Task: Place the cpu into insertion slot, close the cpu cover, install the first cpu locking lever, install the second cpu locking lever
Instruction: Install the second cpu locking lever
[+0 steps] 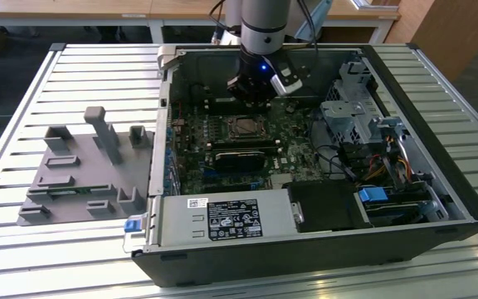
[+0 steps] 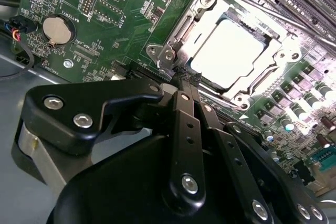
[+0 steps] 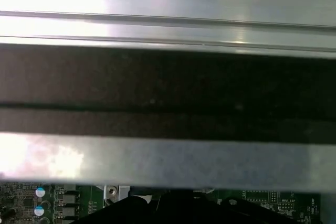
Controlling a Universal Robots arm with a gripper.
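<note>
In the exterior view my gripper (image 1: 253, 98) hangs inside the open computer case, just behind the insertion slot (image 1: 243, 128) on the green board. In the second wrist view the cpu (image 2: 228, 51) lies flat in the slot, its silvery top showing through the cut-out. The cpu cover (image 2: 202, 24) is folded down over it as a silvery frame. My gripper (image 2: 185, 77) is shut, its two black fingers (image 2: 188, 129) pressed together. The tips sit at the socket's near edge beside a metal tab (image 2: 167, 59). I cannot tell whether they touch a locking lever.
A grey metal box with a white label (image 1: 222, 219) fills the case front, and a long black block (image 1: 239, 156) lies just before the socket. Drive cage (image 1: 351, 118) and cables (image 1: 388, 165) are at the exterior view's right. A grey fixture (image 1: 81, 168) stands outside. A case wall (image 3: 168, 161) is close.
</note>
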